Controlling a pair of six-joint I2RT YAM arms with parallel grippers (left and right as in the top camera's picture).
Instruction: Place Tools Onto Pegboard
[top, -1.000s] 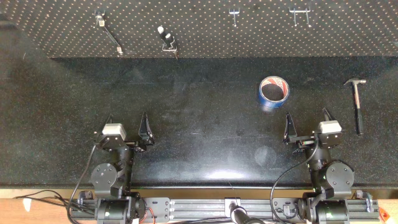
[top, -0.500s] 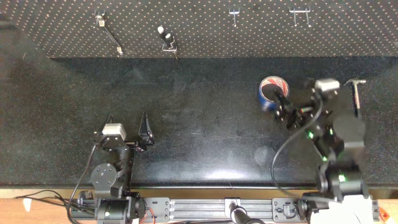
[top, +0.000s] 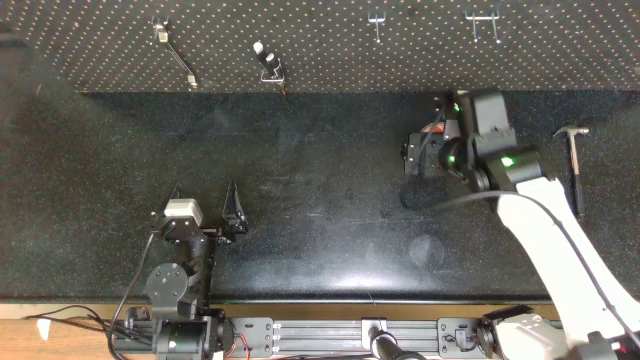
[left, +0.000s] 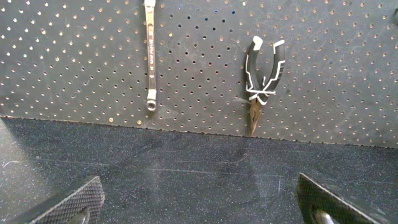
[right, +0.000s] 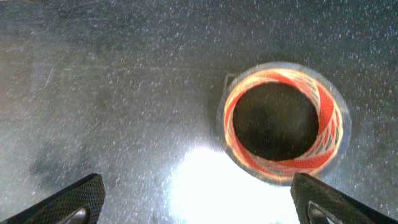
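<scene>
Right gripper (right: 196, 208) spread open above the surface (right: 124, 93), close to the tape roll (right: 333, 121) lying flat. Hammer (top: 574, 170) lies apart from the roll. Left gripper (left: 199, 210) open, far from the roll.

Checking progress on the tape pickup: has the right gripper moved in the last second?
Yes. The right gripper travelled up the top view toward the pegboard and now hangs over the tape roll.

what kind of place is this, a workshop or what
Probably a workshop bench: a pegboard with a wrench and pliers hanging on it, and a hammer lying on the black worktop.
</scene>
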